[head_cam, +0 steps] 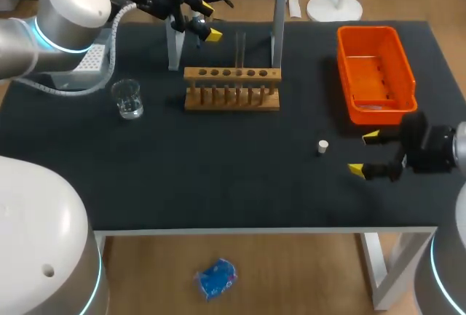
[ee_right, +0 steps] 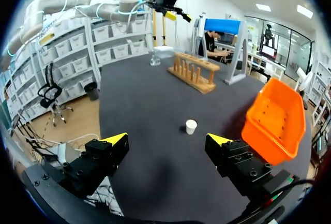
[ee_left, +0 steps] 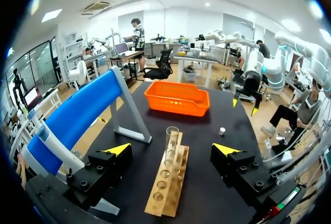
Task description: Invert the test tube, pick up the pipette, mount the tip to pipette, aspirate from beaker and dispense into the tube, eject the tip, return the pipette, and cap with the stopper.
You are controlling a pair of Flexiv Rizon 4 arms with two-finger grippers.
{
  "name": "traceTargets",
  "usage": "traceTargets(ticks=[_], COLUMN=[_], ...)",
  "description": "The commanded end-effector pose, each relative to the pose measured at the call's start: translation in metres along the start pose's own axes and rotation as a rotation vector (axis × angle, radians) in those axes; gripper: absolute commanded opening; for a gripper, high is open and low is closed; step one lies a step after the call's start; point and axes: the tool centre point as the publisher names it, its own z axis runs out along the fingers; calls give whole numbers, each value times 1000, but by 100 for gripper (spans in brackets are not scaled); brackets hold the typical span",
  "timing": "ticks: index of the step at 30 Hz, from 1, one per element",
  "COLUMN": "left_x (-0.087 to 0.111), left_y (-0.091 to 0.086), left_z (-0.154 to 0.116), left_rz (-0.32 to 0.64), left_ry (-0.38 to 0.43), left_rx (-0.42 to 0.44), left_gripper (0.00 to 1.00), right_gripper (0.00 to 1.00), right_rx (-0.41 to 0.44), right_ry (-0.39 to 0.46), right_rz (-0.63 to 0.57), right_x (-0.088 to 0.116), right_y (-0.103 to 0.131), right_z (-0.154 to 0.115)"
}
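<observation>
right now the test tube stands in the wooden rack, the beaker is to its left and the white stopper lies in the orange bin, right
One thing is wrong: the white stopper lies on the black table, outside the orange bin, as the head view shows. The test tube does stand in the wooden rack, with the beaker to its left.

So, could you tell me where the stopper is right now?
In the head view the stopper stands on the table right of centre, just left of the right gripper, off the orange bin's near corner.
</observation>
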Motion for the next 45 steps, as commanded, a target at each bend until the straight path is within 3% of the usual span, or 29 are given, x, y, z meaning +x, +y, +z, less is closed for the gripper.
traceTargets(ticks=[1,12,30,33,35,37,39,42,45], left_x=[0,0,0,0,0,0,0,0,0], left_y=[-1,-1,-1,-1,-1,-1,-1,-1,-1], left_z=[-1,-1,-1,-1,-1,-1,-1,-1,-1], left_rz=[-1,-1,-1,-1,-1,-1,-1,-1,-1], left_ry=[3,3,3,3,3,3,3,3,3], left_rx=[-5,-5,-5,-5,-5,-5,-5,-5,-5], left_gripper=[100,100,100,100,100,100,100,100,100], right_gripper=[100,100,100,81,87,85,78,86,75], right_rx=[18,18,55,64,64,66,67,67,69], right_ry=[-23,-23,-40,-44,-44,-46,-48,-50,-50], right_rz=[-4,-4,27,7,9,8,11,14,16], right_x=[4,4,-12,-14,-16,-18,-20,-22,-24], right_y=[1,1,-13,-11,-11,-11,-10,-9,-8], right_z=[-1,-1,51,57,60,63,66,71,76])
